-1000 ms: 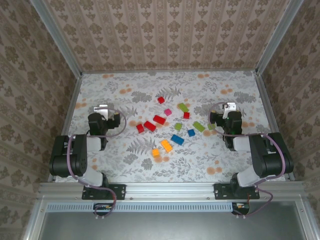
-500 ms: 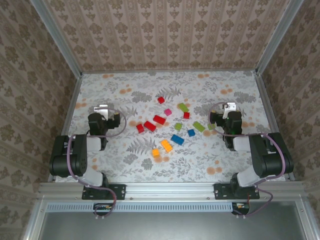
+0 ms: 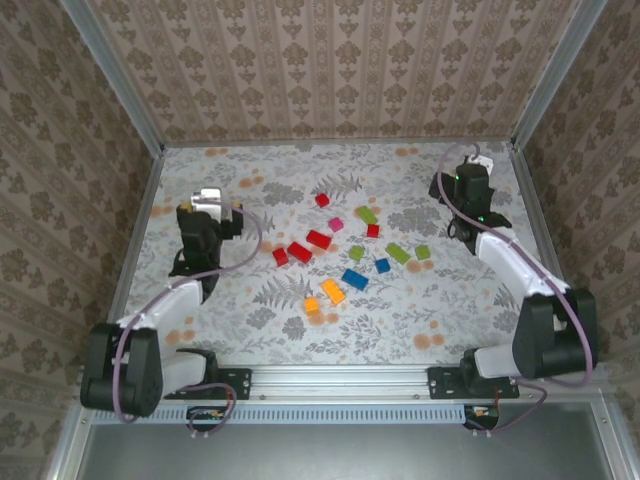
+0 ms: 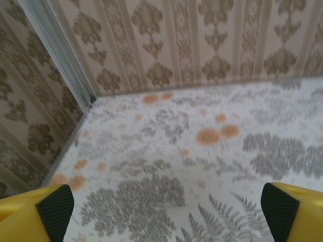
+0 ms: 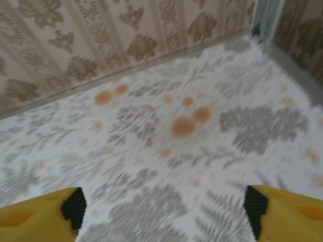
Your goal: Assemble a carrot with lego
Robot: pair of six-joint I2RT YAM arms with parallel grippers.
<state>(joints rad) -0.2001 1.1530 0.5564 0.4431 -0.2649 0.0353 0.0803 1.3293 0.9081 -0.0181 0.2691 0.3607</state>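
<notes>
Right gripper [image 3: 478, 160] much farther out now; left gripper [image 3: 209, 197] slightly.

Lego [image 3: 319, 238] = glossy smooth plastic, table [image 3: 400, 320] matt printed sheet, frame rails [image 3: 340, 378] brushed metal, walls [image 3: 340, 70] matt paper-look.

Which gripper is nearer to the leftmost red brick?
Left. The left gripper hangs left of the leftmost red brick and a bit farther back; the right gripper is much farther off, near the far right corner of the table.
</notes>
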